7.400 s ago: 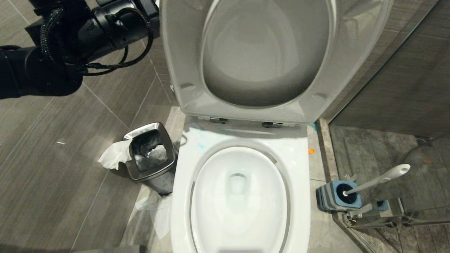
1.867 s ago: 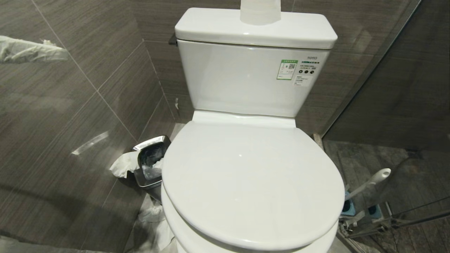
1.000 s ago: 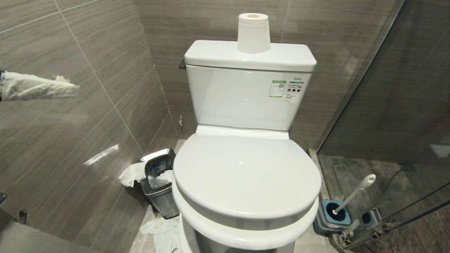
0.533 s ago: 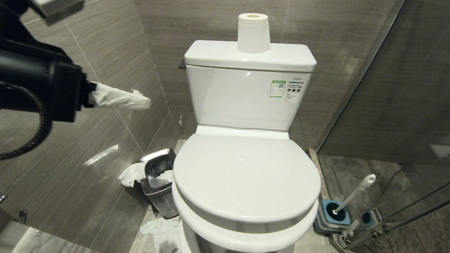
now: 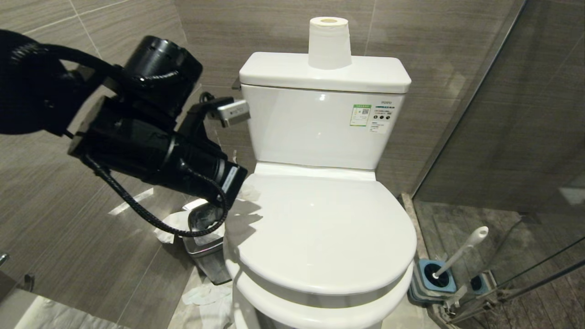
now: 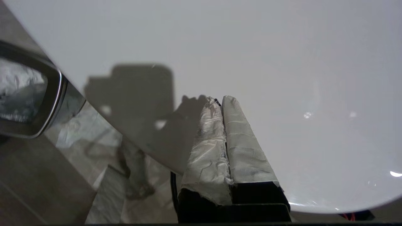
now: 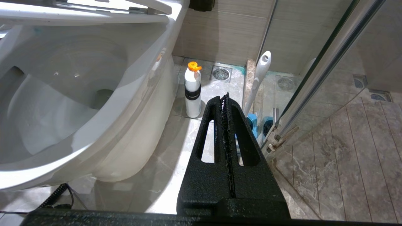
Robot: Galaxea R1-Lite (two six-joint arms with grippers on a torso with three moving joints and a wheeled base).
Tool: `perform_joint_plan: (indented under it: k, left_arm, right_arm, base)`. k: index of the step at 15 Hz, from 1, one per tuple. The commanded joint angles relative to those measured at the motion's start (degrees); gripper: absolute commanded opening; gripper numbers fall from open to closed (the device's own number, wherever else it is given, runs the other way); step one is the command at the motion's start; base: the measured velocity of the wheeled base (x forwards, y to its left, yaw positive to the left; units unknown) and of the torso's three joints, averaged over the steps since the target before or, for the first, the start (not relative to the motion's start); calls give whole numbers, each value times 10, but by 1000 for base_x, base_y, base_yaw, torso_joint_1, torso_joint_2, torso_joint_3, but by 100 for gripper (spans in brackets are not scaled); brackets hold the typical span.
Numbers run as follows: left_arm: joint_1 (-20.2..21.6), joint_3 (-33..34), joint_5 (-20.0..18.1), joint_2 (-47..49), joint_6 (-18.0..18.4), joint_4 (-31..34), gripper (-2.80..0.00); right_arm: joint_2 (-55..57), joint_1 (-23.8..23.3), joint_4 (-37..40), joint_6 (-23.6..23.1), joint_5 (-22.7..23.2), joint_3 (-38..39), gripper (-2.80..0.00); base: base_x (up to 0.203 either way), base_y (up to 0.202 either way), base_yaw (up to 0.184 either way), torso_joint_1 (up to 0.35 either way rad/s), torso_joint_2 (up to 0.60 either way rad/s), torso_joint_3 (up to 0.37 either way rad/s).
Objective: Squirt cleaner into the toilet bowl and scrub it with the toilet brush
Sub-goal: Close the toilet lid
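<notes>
Left gripper newly lowered over toilet lid

Paper roll on tank, waste bin left of toilet bowl, toilet brush right

1. The left arm is showing glossy black cylindrical housings, with a braided black cable looping beneath.
2. The left tool is wearing crinkled whitish wrapping.
3. The right tool is showing rough black slotted fingers.
</notes>
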Motion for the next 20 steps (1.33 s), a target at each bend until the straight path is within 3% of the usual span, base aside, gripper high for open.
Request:
perform_joint_plan:
  k: [1,5,9,15,20]
  left_arm:
    - [-11,0,37,59,-2,40,-280]
    - [-30,7,45,93,-61,45,-280]
    - [-44,29,98,124,-98,46,-280]
    - [-45,42,145,149,-117,40,-280]
    - [-50,148,215,167,-135,-55,-280]
  right_arm:
    - [0,0,0,0,0,0,-280]
    - [0,0,0,0,0,0,-280]
    - [0,0,0,0,0,0,-280]
    - [0,0,0,0,0,0,-280]
    - [0,0,0,0,0,0,-280]
  base:
    - [0,0,0,0,0,0]
    - [0,0,0,0,0,0]
    - [0,0,0,0,0,0]
    - [0,0,0,0,0,0]
    - [0,0,0,0,0,0]
